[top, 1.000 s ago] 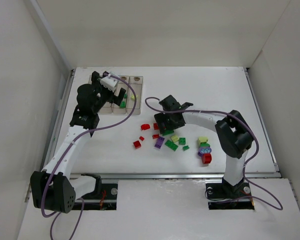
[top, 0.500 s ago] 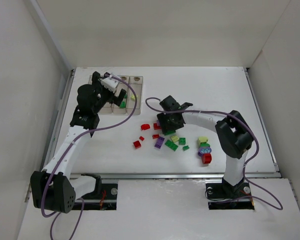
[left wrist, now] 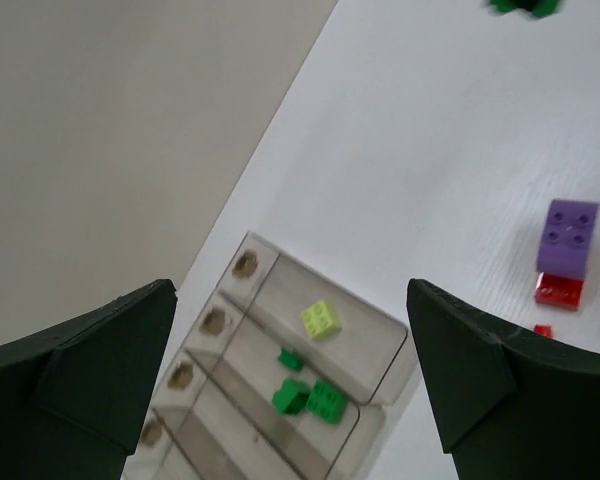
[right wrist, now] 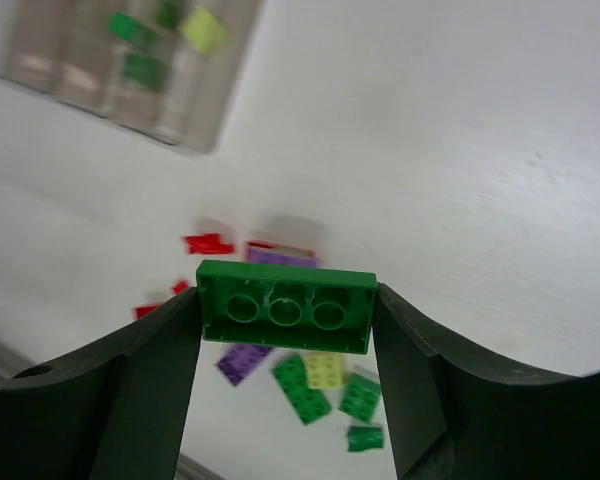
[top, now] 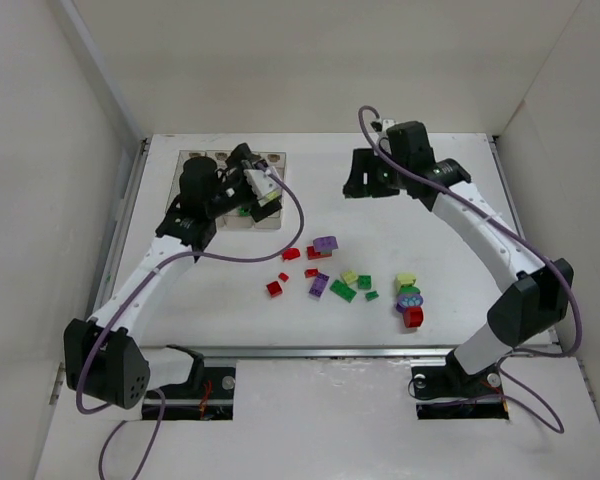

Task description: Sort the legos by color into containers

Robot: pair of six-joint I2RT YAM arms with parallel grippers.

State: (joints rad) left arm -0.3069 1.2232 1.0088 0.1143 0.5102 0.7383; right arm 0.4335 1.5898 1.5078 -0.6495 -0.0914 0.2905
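And it's up! The right pincer [right wrist: 285,332], which a second ago was pressed down into the loose legos [top: 352,285], has narrowed its jaws and come away with a green brick [right wrist: 285,308]. The brick is clamped end to end between the fingertips, its underside tubes facing the wrist camera. The arm has swung high and towards the far side, so the pile now lies well below and behind the pincer. A purple brick [top: 325,243] sitting on a red one is left uncovered where it had been digging.

Over on the other side, the left pincer [left wrist: 285,352] hangs wide open and holds nothing, and it has slid a little across the containers [left wrist: 265,285]. Directly under its spread jaws sit a pale yellow brick [left wrist: 321,318] in the end bin and the sorted greens [left wrist: 310,395] in the bin beside it.

So that's one more green picked. By my read the carry comes next — the containers lie well off to the right pincer's left, and the left pincer is hovering right over the green bin.
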